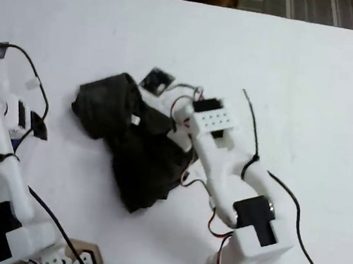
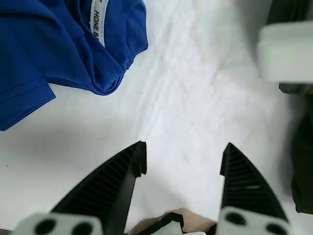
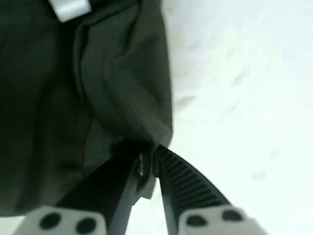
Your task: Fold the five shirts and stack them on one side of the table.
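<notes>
right gripper [image 3: 149, 156]: fingers pinched together on the hem of the dark shirt [image 1: 136, 143]
dark shirt: crumpled on the table [image 1: 302, 70], spreading away from that gripper; long axis slants far-left to near
left gripper [image 2: 185, 147]: spread wide, holding nothing; blue shirt [image 2: 54, 44] ahead of it, apart

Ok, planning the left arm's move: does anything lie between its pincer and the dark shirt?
Nothing visible: bare table separates the open left pincer from the dark shirt. The blue shirt lies clear of that gap.
</notes>
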Controlling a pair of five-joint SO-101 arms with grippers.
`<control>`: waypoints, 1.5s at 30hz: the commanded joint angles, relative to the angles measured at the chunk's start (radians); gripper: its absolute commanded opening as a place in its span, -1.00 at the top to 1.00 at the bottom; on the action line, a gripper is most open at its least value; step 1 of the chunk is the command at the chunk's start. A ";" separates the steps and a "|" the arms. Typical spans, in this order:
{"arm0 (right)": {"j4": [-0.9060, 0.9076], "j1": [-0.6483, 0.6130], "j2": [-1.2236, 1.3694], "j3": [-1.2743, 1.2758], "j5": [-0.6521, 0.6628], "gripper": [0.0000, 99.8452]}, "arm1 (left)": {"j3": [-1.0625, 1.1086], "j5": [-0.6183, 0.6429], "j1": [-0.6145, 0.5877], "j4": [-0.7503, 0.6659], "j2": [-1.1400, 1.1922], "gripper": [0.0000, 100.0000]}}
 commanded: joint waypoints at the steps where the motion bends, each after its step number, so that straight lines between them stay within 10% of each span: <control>1: 0.088 0.041 -0.010 -0.146 -0.008 0.96 | -0.012 -0.006 -0.006 -0.008 -0.048 0.47; 8: 0.243 0.038 -0.010 -0.316 -0.009 0.96 | -0.104 -0.005 0.017 0.002 -0.048 0.47; 22: 0.251 0.024 -0.008 -0.313 -0.009 0.96 | -0.019 -0.008 0.552 -0.207 0.069 0.47; 33: 0.265 0.024 -0.008 -0.319 -0.057 0.96 | -0.243 -0.008 0.491 -0.345 0.494 0.54; 45: 0.277 0.024 -0.010 -0.319 -0.064 0.96 | -1.236 -0.031 0.316 -0.091 1.040 0.94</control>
